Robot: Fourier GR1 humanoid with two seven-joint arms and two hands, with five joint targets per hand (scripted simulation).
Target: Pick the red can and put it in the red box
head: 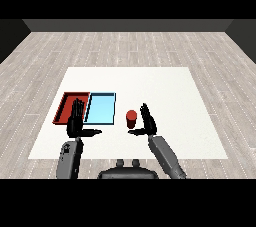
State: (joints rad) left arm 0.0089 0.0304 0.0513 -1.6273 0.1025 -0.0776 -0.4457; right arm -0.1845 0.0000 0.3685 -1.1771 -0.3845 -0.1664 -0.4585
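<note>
So the red can [131, 119] is standing upright on the white table [165, 91], just right of the light blue tray [100, 108] and not inside either tray. The red tray [67, 106] sits on the far side of the blue one from the can. The right hand [147, 119] is right beside the can, fingers straight and thumb spread out below it, not closed round it. The left hand [76, 121] hovers over the red tray's near edge, fingers straight, thumb sticking out.

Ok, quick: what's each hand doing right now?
Left hand: open, holding nothing, over the red tray.
Right hand: open beside the can, not gripping it.
</note>
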